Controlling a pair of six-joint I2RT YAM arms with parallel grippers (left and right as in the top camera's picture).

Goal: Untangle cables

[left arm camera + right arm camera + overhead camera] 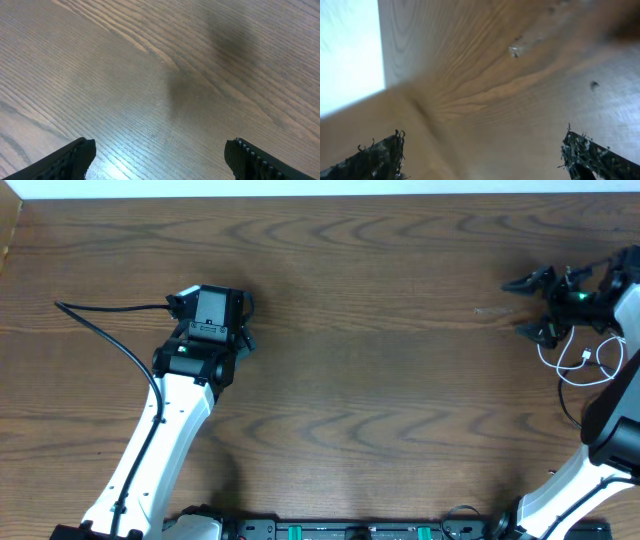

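A thin white cable (583,361) with a small plug lies in a loose loop at the table's right edge. It sits just below my right gripper (524,307) and partly under that arm. That gripper (484,142) is open over bare wood, with nothing between its fingers. My left gripper (212,320) hangs over the left half of the table, pointing down. In its wrist view the left gripper (160,150) stands wide open above bare wood. A thin black cord (110,307) runs from the far left to the left wrist; I cannot tell whether it is the arm's own wire.
The wooden table (380,380) stretches between the two arms. Its far edge (382,60) shows in the right wrist view, with a white surface beyond it. The arm bases stand along the front edge (350,530).
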